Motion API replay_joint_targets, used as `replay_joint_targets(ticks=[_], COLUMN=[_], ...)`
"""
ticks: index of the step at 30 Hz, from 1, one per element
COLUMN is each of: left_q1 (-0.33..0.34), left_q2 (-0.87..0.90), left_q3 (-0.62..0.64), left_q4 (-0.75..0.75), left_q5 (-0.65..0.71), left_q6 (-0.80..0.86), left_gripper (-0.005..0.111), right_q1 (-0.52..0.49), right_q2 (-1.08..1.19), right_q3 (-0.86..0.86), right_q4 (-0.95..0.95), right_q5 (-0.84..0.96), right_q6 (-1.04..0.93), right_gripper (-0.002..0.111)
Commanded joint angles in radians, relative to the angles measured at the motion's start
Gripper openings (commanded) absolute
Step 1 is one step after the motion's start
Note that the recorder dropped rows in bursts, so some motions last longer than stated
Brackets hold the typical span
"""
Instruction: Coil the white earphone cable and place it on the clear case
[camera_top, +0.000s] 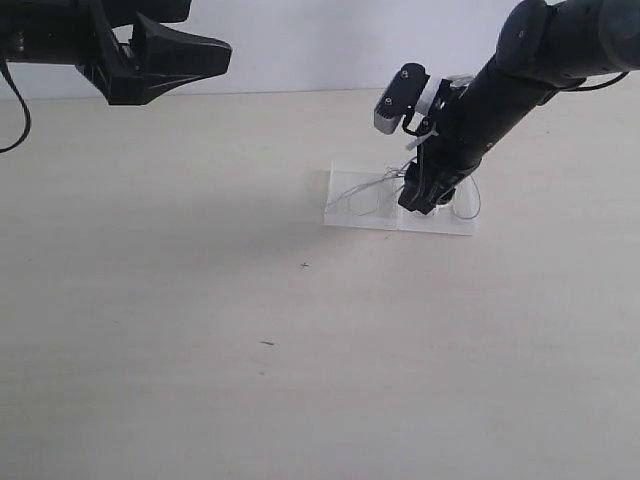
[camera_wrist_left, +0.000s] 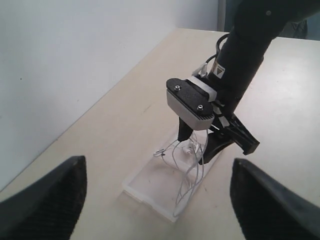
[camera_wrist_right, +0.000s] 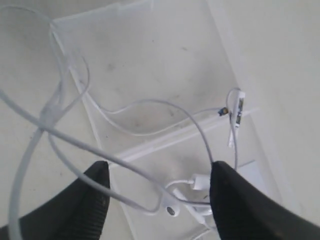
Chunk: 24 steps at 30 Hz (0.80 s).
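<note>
The clear case (camera_top: 352, 208) lies flat on the table right of the middle, and the white earphone cable (camera_top: 372, 193) is draped over it in loose loops. My right gripper (camera_top: 424, 200) is down on the case's right half, open. In the right wrist view its fingers (camera_wrist_right: 85, 200) straddle the earbuds (camera_wrist_right: 171, 210) and a strand of cable (camera_wrist_right: 140, 102) without clamping them. The plug (camera_wrist_right: 237, 112) lies further along the case (camera_wrist_right: 150, 50). My left gripper (camera_top: 205, 52) hangs high at the back left, open and empty. Its wrist view looks down on the case (camera_wrist_left: 150, 185) and cable (camera_wrist_left: 192, 170).
The pale table (camera_top: 200, 330) stretches bare in front and to the left of the case. A white wall (camera_top: 300, 40) runs behind it. One cable loop (camera_top: 470, 200) hangs past the case's right edge. A small white label (camera_wrist_right: 252, 175) sits on the case near my right fingers.
</note>
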Motion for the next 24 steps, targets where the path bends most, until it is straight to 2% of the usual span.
replay_joint_targets(ticks=[1, 6, 10, 14, 17, 24], left_q1=[0.002, 0.002, 0.002, -0.025, -0.083, -0.169], left_q2=[-0.004, -0.004, 0.007, 0.135, 0.283, 0.445], left_q3=[0.003, 0.003, 0.003, 0.003, -0.003, -0.061], left_q4=[-0.016, -0.016, -0.061, -0.232, -0.372, -0.441], left_q5=[-0.007, -0.007, -0.038, -0.083, -0.120, -0.152], left_q6=[-0.002, -0.004, -0.006, 0.163, 0.354, 0.532], left_gripper=[0.075, 0.075, 0.075, 0.075, 0.075, 0.075], right_q1=[-0.001, -0.001, -0.001, -0.001, -0.001, -0.001], right_q2=[-0.006, -0.006, -0.006, -0.006, -0.006, -0.006], right_q3=[-0.072, -0.138, -0.140, -0.140, -0.140, -0.140], right_q4=[-0.005, -0.012, -0.014, -0.014, -0.016, -0.016], right_q5=[0.107, 0.219, 0.220, 0.208, 0.197, 0.181], right_q6=[0.049, 0.069, 0.070, 0.070, 0.070, 0.070], right_gripper=[0.057, 0.060, 0.063, 0.066, 0.067, 0.067])
